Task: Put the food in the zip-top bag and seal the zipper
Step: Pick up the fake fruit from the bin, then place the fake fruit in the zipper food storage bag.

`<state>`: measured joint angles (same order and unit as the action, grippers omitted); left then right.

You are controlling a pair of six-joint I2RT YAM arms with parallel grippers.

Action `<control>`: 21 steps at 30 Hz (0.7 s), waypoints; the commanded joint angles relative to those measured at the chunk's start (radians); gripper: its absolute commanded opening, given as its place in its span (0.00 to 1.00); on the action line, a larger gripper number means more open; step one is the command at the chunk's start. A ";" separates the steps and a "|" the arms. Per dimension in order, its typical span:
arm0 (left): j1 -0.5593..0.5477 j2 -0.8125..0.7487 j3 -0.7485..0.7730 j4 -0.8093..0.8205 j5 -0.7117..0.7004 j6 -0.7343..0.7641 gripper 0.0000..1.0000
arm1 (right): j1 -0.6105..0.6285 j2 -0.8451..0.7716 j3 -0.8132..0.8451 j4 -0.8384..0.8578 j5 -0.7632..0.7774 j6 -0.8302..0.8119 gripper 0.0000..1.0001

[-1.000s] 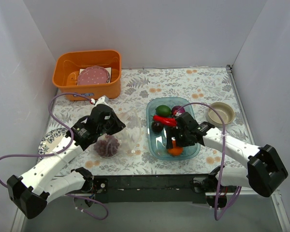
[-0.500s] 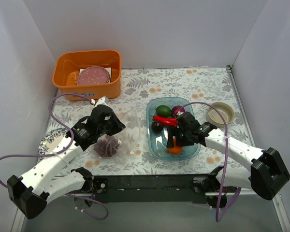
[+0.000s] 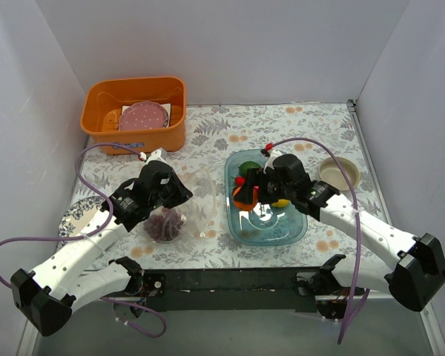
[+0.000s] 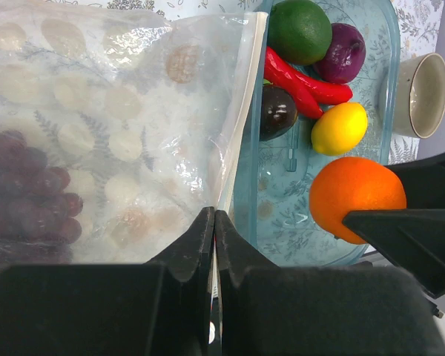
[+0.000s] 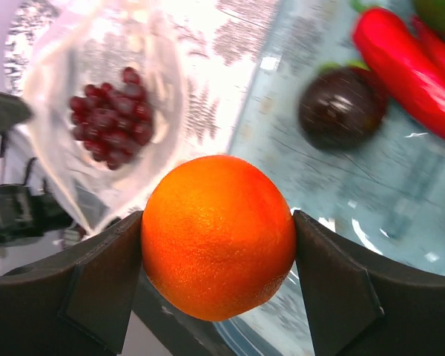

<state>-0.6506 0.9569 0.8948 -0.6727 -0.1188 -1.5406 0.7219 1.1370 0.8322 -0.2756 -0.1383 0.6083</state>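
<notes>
From above, my right gripper clasps the orange over the left edge of the blue tray, centre frame. Left wrist: my left gripper seems pinched on the zip-top bag edge, lower centre. Right wrist: grape bunch inside the bag, upper left

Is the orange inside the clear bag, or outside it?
Outside. The right gripper holds the orange over the blue tray, apart from the bag; only the grapes lie in the bag.
</notes>
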 commanded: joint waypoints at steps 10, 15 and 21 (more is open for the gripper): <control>-0.003 -0.053 0.013 -0.019 0.039 -0.003 0.00 | 0.140 0.329 0.212 0.371 -0.130 0.077 0.57; -0.001 -0.067 0.010 -0.021 0.042 -0.010 0.00 | 0.183 0.434 0.292 0.348 -0.123 0.053 0.72; -0.001 -0.089 0.018 -0.033 0.022 -0.021 0.00 | 0.192 0.454 0.308 0.340 -0.118 0.033 0.97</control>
<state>-0.6506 0.9009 0.8948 -0.6891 -0.0933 -1.5517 0.9115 1.6108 1.1007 0.0261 -0.2569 0.6693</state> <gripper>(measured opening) 0.010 0.861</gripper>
